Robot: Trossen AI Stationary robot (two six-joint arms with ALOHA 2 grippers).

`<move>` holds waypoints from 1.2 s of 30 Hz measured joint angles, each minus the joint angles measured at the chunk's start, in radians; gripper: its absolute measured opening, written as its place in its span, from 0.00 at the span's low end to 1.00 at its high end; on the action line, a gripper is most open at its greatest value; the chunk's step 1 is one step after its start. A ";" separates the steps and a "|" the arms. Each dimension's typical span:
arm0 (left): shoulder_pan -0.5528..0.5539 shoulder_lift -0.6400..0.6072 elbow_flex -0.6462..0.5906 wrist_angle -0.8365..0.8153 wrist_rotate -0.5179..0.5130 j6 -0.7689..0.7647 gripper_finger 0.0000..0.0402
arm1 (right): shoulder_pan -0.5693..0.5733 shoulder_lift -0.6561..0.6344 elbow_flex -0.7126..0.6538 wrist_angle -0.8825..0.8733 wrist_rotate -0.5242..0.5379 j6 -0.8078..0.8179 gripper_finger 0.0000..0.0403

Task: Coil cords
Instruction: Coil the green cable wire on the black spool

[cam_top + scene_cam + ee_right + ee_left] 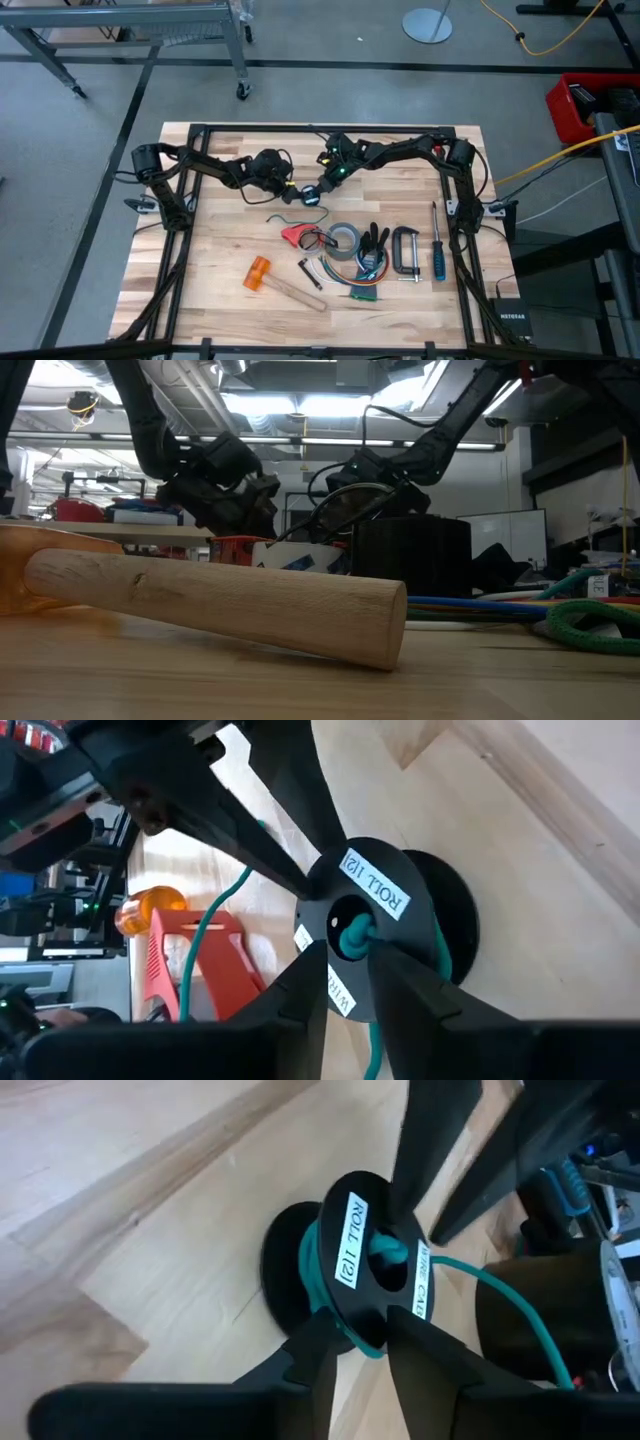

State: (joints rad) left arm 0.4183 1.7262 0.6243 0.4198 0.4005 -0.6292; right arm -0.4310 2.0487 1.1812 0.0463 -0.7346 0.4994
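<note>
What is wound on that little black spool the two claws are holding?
Teal-green cord is wound on the black spool, one end poking through its centre hole. How many turns lie between the flanges is hidden.

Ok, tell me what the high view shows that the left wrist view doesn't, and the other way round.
Only the high view: the whole table and the tools laid along its near side, namely the orange-headed hammer, C-clamp and screwdriver.
Only the left wrist view: the white label reading ROLL 12, and the cord's end poking through the hub.
Both: the black spool, its trailing teal cord, and the left gripper and right gripper meeting at it.
</note>
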 joint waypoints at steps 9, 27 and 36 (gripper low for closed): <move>-0.018 0.080 0.002 0.183 -0.001 -0.083 0.15 | 0.021 0.000 0.000 -0.014 0.018 -0.009 0.20; -0.022 0.099 0.003 0.214 -0.009 -0.024 0.01 | 0.018 -0.002 0.000 -0.037 0.028 -0.033 0.20; -0.017 0.099 0.003 0.216 0.003 -0.023 0.00 | -0.010 -0.002 0.053 0.035 -0.220 -0.033 0.20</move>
State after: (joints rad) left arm 0.4015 1.8256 0.6270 0.6355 0.4034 -0.6524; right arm -0.4407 2.0468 1.2346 0.0811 -0.9551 0.4660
